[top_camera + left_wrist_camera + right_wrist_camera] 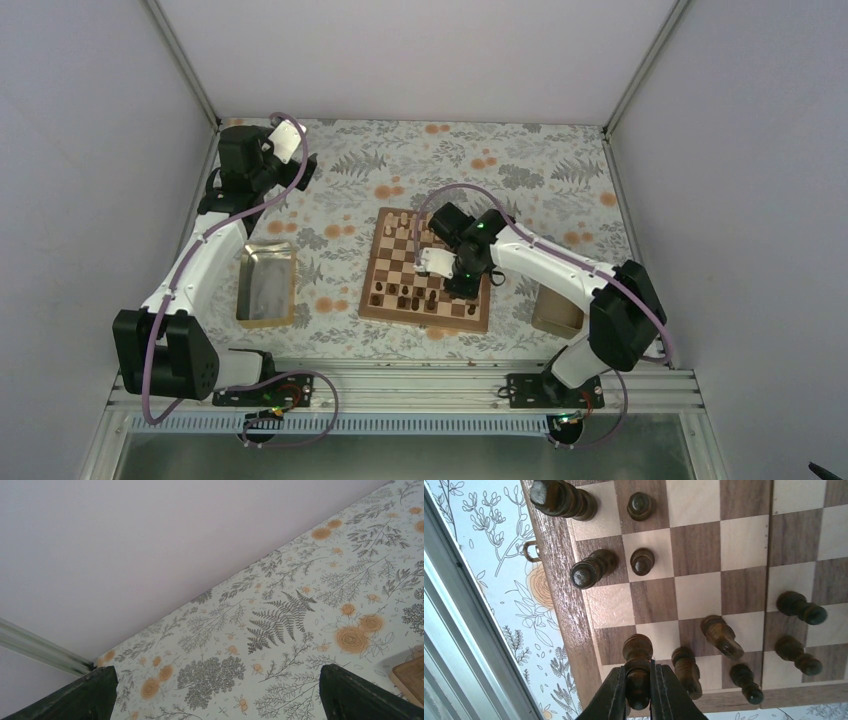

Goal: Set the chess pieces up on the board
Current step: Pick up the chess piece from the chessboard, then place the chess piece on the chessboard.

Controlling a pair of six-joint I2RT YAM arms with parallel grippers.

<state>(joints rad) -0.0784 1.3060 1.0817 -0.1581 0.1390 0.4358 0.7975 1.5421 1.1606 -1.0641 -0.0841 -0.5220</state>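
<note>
The board (425,268) lies mid-table on the floral cloth. Several dark brown chess pieces (405,293) stand along its near rows and pale pieces (403,220) along the far edge. My right gripper (452,283) hovers over the board's near right part. In the right wrist view the right gripper (638,687) is shut on a dark piece (637,667), its base over a square by the board's border (569,610). Other dark pieces (721,635) stand around it. My left gripper (215,695) is open and empty, far back left near the wall (250,150).
A rectangular metal tray (267,284) lies left of the board. A second tray (556,311) sits right of the board, partly under the right arm. White walls close in the table. A board corner (411,677) shows at the left wrist view's right edge.
</note>
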